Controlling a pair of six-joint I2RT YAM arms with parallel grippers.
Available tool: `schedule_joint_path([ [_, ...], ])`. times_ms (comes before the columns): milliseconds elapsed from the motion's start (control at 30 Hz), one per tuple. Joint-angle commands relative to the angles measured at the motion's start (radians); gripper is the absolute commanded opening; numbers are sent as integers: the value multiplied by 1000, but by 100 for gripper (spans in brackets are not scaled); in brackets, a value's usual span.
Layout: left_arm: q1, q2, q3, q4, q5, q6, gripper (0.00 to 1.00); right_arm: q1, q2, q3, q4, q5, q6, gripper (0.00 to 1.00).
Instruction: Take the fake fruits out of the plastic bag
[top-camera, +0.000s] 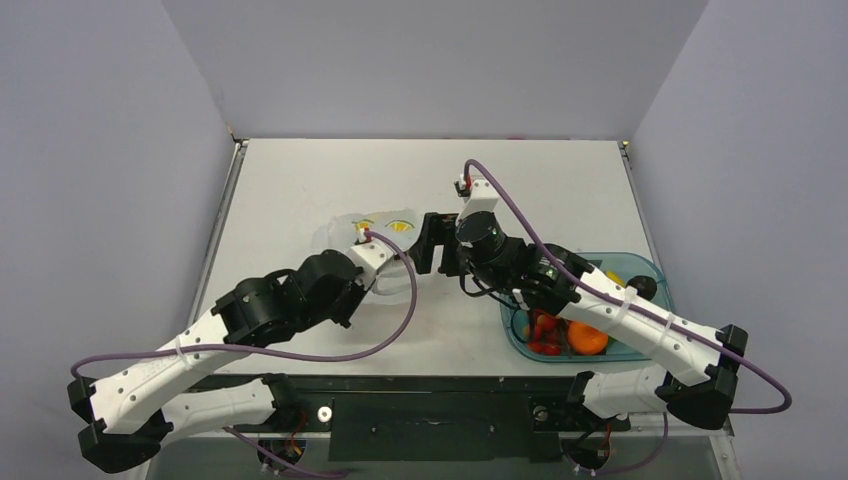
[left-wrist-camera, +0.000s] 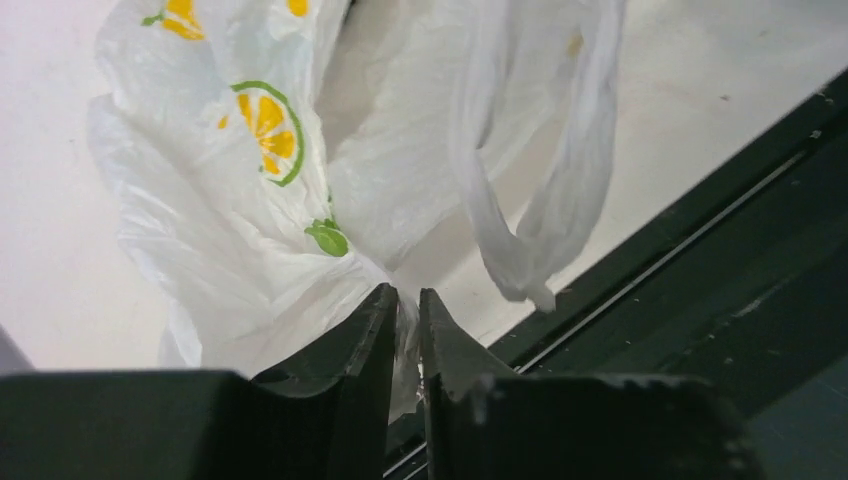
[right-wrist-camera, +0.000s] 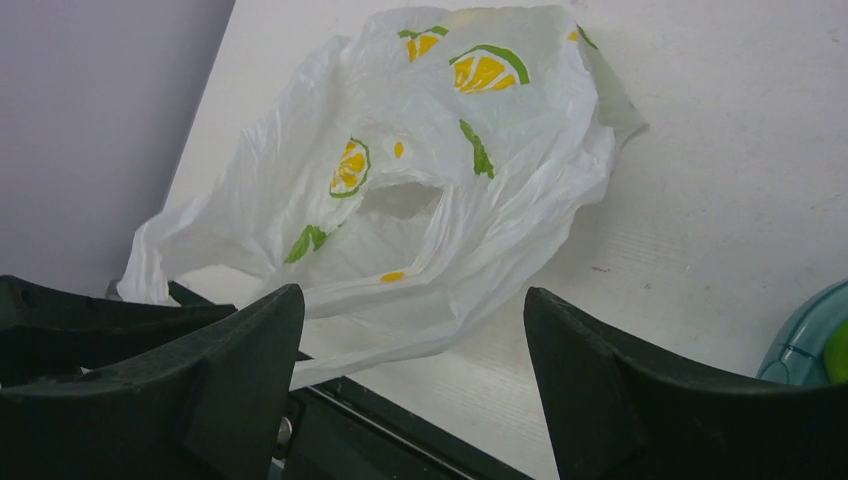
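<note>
The left gripper (left-wrist-camera: 407, 312) is pinching a fold of the plastic bag (left-wrist-camera: 250, 190). Its jaws are drawn almost together, with only thin white film showing between them. From that grip the bag is billowing away from the wrist, its lemon-slice prints facing up. One handle loop (left-wrist-camera: 560, 200) is dangling free just to the side of the jaws.

The right gripper (right-wrist-camera: 412, 300) is standing wide open and holding nothing. It is facing the bag's gaping mouth from just beside it. I cannot tell whether its tips are brushing the film.

The two grippers are meeting around the middle of the table (top-camera: 300, 180), a little left of centre, with the bag bunched between them. I cannot tell whether the bag's underside is resting on the surface.

Behind the bag, bare tabletop is stretching back to the rear edge, where the grey wall is rising. More bare surface is running out to the left edge and its wall. A narrower strip of bare table is lying between the bag and the teal tray (top-camera: 650, 268).

The tray is sitting toward the front right, its outer rim close to the table's right edge, and the right arm is crossing over it. The fruits I can see are lying inside it: an orange (top-camera: 588, 339), red strawberries (top-camera: 541, 330) beside it, and a yellow fruit (top-camera: 612, 277) farther back.
</note>
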Motion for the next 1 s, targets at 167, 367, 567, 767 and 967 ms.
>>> schedule_joint_path([
  [167, -6, -206, -160, 184, -234, -310, 0, -5, -2, -71, 303, -175, -82, 80],
  [367, -6, -429, -299, 297, -314, -519, 0, -10, 54, -130, 512, -358, -115, 82],
  [567, -6, -627, -398, 333, -421, -665, 0, -6, 214, -57, 539, -492, -38, 67],
  [767, -4, -700, -381, 342, -567, -724, 0, 35, 248, -326, 669, -365, -48, 50],
  [967, -5, -810, -321, 425, -686, -603, 0, 6, 314, -495, 706, -131, -112, 40],
])
